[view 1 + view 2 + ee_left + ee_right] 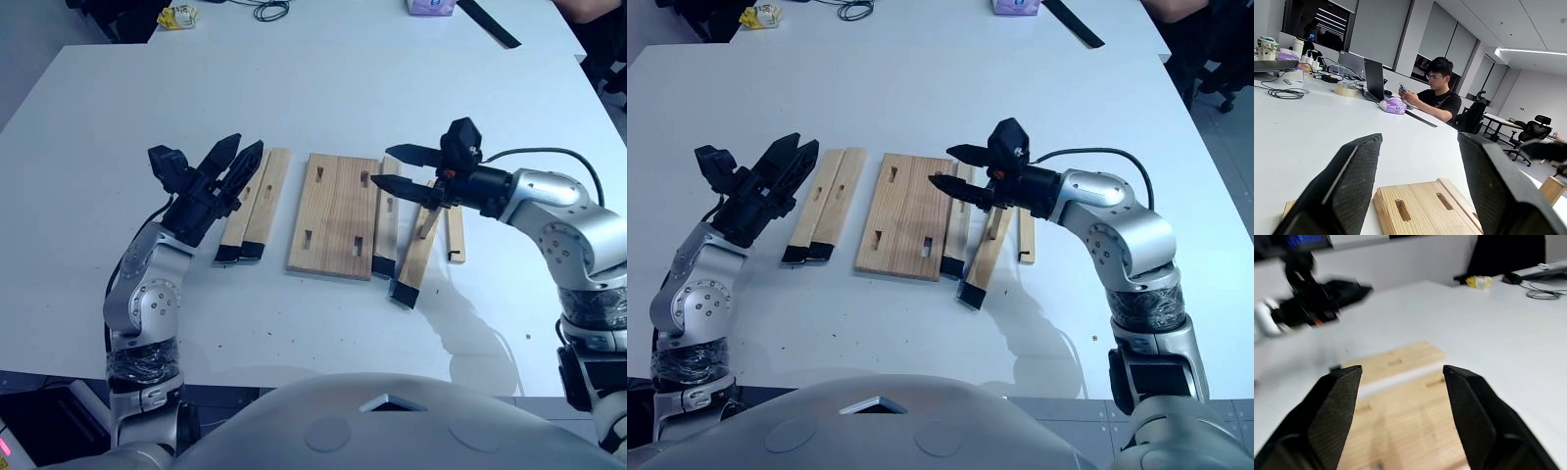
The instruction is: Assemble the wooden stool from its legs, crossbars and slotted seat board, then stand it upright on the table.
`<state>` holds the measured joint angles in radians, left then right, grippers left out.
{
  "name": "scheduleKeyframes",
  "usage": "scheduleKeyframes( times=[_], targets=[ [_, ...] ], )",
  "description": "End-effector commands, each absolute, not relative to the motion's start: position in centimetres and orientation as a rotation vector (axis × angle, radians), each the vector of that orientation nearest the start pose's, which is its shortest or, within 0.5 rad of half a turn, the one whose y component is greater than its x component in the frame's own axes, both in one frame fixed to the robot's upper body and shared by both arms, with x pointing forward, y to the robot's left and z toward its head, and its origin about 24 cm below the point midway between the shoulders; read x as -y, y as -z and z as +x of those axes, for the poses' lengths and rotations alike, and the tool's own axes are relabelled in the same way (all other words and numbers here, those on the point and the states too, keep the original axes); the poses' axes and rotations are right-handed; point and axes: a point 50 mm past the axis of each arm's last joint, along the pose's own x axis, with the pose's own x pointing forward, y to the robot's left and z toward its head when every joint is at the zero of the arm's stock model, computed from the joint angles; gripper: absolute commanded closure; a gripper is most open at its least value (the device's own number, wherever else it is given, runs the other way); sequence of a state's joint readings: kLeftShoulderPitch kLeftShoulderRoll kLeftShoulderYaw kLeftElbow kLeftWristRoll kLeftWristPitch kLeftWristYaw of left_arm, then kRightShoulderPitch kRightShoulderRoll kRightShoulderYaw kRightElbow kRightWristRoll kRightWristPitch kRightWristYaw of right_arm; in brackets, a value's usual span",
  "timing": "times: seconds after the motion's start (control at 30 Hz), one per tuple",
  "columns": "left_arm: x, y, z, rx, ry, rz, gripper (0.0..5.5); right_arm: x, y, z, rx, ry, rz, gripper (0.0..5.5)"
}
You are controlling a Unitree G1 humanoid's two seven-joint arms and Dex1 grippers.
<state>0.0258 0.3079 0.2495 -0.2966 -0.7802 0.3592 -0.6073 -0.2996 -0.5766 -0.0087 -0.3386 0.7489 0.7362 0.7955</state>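
Observation:
The slotted seat board lies flat at mid-table. Two black-tipped legs lie side by side to its left. One more leg rests against its right edge and another lies apart at an angle, with a thin crossbar just beyond them. My left gripper hovers open over the far ends of the left legs, nothing between its fingers. My right gripper is open and empty above the board's right edge and the right legs. In the right wrist view the board lies below the gripper.
The white table stretches bare behind the parts. At its far edge sit a yellow item, cables, a purple pack and a black strip.

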Motion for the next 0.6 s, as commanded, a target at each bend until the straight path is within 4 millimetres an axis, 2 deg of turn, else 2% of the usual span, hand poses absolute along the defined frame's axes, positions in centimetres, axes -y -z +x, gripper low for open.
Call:
scheduleKeyframes(
  times=[0.03,0.1,0.13,0.3,0.37,0.43,0.5,0.6],
  targets=[
    [-20.7,-11.5,23.3,0.140,0.594,-0.419,2.64,15.6,-20.7,25.7,0.088,-1.180,0.237,2.44],
    [-20.7,-11.8,23.4,0.151,0.589,-0.430,2.64,16.1,-22.4,26.0,0.165,-1.167,0.309,2.44],
    [-20.8,-11.9,23.5,0.156,0.579,-0.437,2.64,16.5,-22.6,26.2,0.168,-1.149,0.306,2.44],
    [-21.4,-12.3,23.6,0.174,0.505,-0.472,2.64,19.4,-20.8,28.5,0.029,-0.957,0.101,2.44],
    [-21.8,-12.5,23.7,0.190,0.458,-0.487,2.64,21.3,-20.2,30.4,-0.035,-0.786,0.063,2.44],
    [-22.7,-12.5,24.4,0.184,0.350,-0.498,2.64,23.0,-18.7,31.8,-0.139,-0.627,-0.085,2.44],
    [-23.4,-12.4,24.9,0.165,0.271,-0.502,2.64,23.8,-17.2,31.3,-0.216,-0.636,-0.292,2.44],
    [-24.0,-12.8,24.5,0.171,0.241,-0.498,2.64,24.1,-15.1,29.1,-0.342,-0.826,-0.476,2.44]
  ],
)
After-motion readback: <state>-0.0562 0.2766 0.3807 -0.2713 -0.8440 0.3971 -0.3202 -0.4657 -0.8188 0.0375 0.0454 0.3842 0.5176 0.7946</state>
